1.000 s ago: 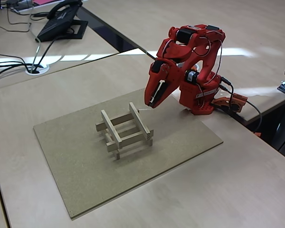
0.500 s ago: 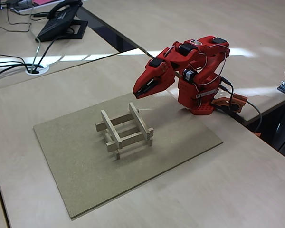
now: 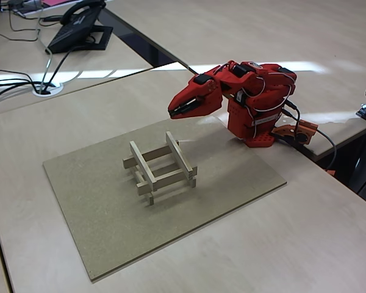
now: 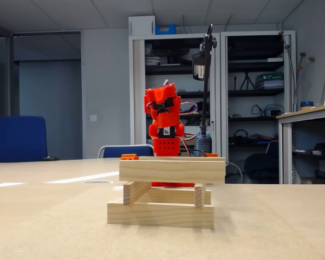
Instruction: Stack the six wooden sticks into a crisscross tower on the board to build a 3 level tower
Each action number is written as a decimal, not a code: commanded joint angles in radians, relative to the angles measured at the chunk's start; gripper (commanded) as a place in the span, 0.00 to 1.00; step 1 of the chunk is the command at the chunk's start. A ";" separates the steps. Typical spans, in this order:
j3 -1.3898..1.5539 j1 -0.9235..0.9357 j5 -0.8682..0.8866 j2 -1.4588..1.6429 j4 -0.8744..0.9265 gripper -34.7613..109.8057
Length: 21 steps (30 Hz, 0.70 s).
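A crisscross tower [image 3: 160, 166] of pale wooden sticks stands near the middle of the brownish board [image 3: 104, 213], which lies flat on the pale desk [image 3: 305, 244]. Three levels show in both fixed views: two sticks at the bottom, two across them, two more on top, each pair parallel and crossing the pair below. The low side-on fixed view shows the top stick [image 4: 172, 170] lying level across its supports, the stack looking square and steady.

Behind the tower and well above the board, the red arm's gripper [image 3: 178, 110] hangs in the air, pointing left in the high fixed view, its jaws nearly closed and holding nothing. The arm is folded over its base [image 3: 251, 131], which sits just beyond the board's far edge.

With all six sticks apparently placed, the stacking looks done, and the step in hand appears to be the retreat from the tower. The next move calls only for the arm to settle at rest without brushing the top level.
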 commanded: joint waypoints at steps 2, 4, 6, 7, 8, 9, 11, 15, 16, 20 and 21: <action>0.052 -0.009 -0.008 0.017 -0.155 0.24; 0.112 -0.005 -0.012 0.015 -0.310 0.24; 0.118 -0.006 -0.014 0.017 -0.342 0.24; 0.118 -0.012 -0.018 0.017 -0.371 0.24; 0.118 -0.015 -0.020 0.017 -0.402 0.24; 0.118 -0.017 -0.018 0.015 -0.434 0.24; 0.118 -0.025 -0.020 0.015 -0.500 0.24; 0.118 -0.009 0.014 0.015 -0.624 0.24; 0.118 -0.002 0.029 0.015 -0.658 0.24; 0.118 0.017 0.032 0.015 -0.813 0.24; 0.118 0.023 0.031 0.014 -0.861 0.24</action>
